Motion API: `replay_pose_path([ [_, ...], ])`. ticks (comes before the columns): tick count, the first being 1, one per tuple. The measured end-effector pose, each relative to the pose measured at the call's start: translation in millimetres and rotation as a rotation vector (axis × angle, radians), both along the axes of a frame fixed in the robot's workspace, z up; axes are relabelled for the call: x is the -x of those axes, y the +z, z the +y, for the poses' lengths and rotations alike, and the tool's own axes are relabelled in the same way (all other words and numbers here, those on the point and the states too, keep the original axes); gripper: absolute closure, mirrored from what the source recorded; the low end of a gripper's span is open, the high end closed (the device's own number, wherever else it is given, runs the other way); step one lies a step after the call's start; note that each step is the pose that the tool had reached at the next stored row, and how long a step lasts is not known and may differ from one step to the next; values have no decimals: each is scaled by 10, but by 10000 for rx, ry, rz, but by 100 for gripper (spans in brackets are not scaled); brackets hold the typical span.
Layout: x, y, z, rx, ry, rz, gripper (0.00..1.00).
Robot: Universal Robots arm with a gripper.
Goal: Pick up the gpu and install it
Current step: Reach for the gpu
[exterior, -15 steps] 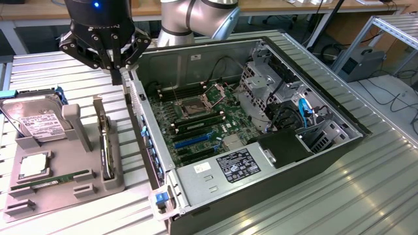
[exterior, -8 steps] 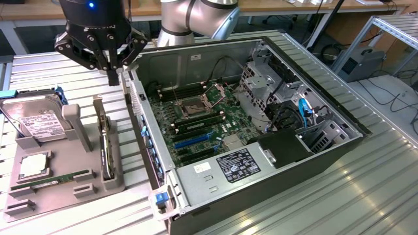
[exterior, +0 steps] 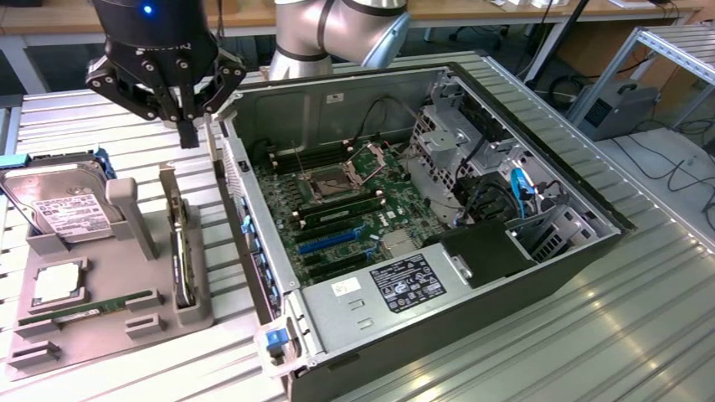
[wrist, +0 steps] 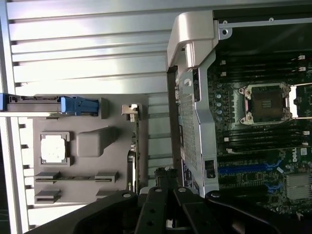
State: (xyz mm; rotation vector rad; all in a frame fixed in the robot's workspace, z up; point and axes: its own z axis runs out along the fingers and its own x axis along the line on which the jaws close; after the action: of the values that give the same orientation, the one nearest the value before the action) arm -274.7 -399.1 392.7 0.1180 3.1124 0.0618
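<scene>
Gpu point(exterior: 177, 243) is standing on edge in a slot of the grey rack point(exterior: 106, 335), just beside the open case point(exterior: 335, 96). My read is that it's upright so fingers can pinch it from above. Gripper point(exterior: 187, 130) is hovering above the strip between rack and case wall, clear of the card, fingers pressed together and holding nothing. Case is lying on its side, so the board point(exterior: 335, 213) is facing up for a straight-down insert. Exterior view is giving the height gap between gripper and card. Wrist view is looking down, showing the gpu point(wrist: 134, 151) as a thin line, its silver bracket point(wrist: 130, 111) and the blue slots point(wrist: 243, 168).
</scene>
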Motion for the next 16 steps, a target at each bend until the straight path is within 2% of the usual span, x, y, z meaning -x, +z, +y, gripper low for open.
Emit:
replay_pose_path([
  [7, 57, -4, -17, 0, 2, 0, 89],
  [16, 91, -4, -102, 0, 1, 1, 89],
])
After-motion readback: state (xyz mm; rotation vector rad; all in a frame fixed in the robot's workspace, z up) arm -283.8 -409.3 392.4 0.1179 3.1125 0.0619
